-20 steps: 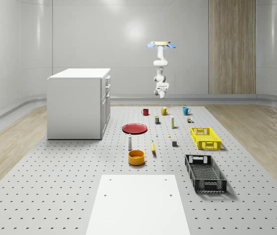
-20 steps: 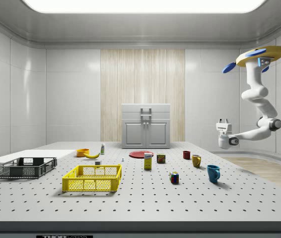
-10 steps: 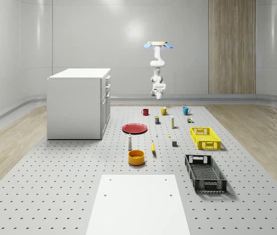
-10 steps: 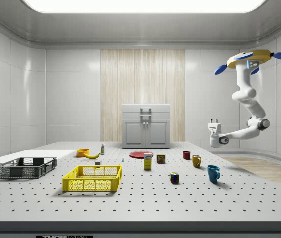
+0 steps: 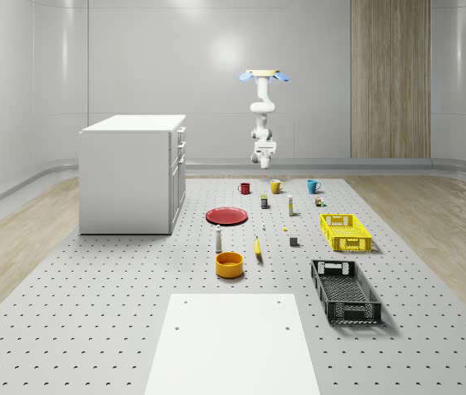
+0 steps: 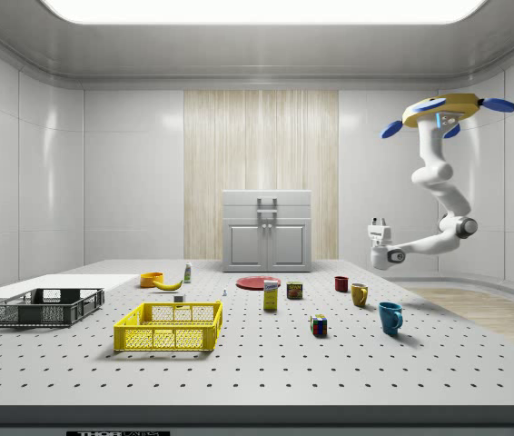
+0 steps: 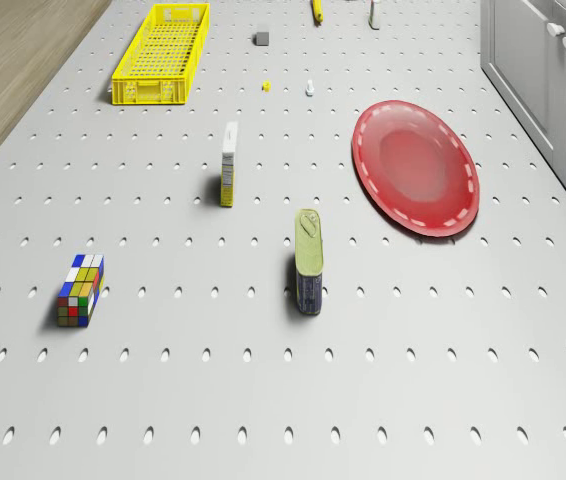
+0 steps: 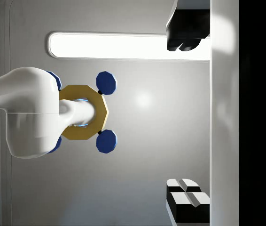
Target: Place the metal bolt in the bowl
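The drone (image 6: 446, 111) hovers high over the table's (image 5: 93, 313) far end, gripper (image 6: 380, 221) pointing upward, its 2 fingers (image 8: 185, 30) apart, holding nothing; bowl (image 5: 229, 263) lies at the table's 6 o'clock side.

Red plate (image 7: 416, 168) near white cabinet (image 5: 132, 174); yellow crate (image 7: 162, 53), Rubik's cube (image 7: 81, 290), upright can (image 7: 308, 262) well apart.

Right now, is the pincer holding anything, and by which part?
Nothing is held. The pincer is open and empty, pointing up toward the hovering drone.
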